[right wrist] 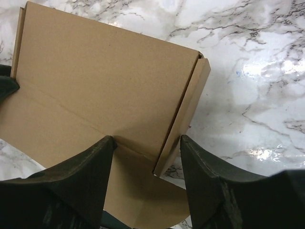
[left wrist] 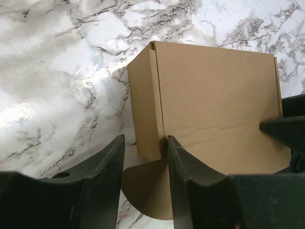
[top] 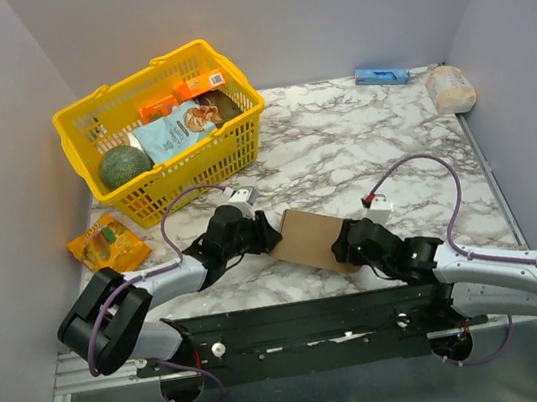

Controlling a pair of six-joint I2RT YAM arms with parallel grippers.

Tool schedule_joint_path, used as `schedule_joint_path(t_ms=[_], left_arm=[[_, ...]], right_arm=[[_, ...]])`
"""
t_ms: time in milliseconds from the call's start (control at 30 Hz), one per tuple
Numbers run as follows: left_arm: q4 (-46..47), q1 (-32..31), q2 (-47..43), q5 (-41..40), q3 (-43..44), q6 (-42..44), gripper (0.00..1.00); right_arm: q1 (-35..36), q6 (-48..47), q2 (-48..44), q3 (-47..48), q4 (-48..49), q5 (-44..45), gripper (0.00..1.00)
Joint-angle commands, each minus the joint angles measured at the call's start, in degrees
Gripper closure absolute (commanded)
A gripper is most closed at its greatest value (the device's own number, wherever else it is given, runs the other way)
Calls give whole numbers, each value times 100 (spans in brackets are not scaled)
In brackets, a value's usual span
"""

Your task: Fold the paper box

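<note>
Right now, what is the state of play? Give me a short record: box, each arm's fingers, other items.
box: paper box, brown, side walls up, top panel flat, lying on the marble table between the arms
flap: rounded flap sticks out at the near edge, not tucked
left fingers: open, straddling one side wall
right fingers: open, straddling the opposite side wall
elsewhere: yellow basket far left, orange packet beside it, blue box and pale bundle at the far edge
</note>
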Motion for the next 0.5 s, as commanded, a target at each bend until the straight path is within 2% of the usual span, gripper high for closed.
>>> schedule_joint_path(t_ms=[0,67,100,200,233,333,467], left_arm=[[-166,-40,321,117,-115,102,56],[-201,-40,217,91,-71,120,56],[-253,-31,155,65,-36,155,55],[-517,4,-39,-5,157,286,48],[-683,30,-83,-14,218,313,35],[-999,127,-293,-76,429,435,15],[-1220,320,-811,-76,422,471,6]], right_arm=[[-15,-176,112,-102,-170,-213,36],[-24,-335,15,118,-319,-143,35],[-15,-483,-11,214,-563,-38,25],[-24,-905,-73,592,-950,76,11],[-15,-994,-73,697,-1092,86,11],[-15,-1468,-90,1058,-1479,42,10],[11,-2750,-292,1243,-1129,-624,10]])
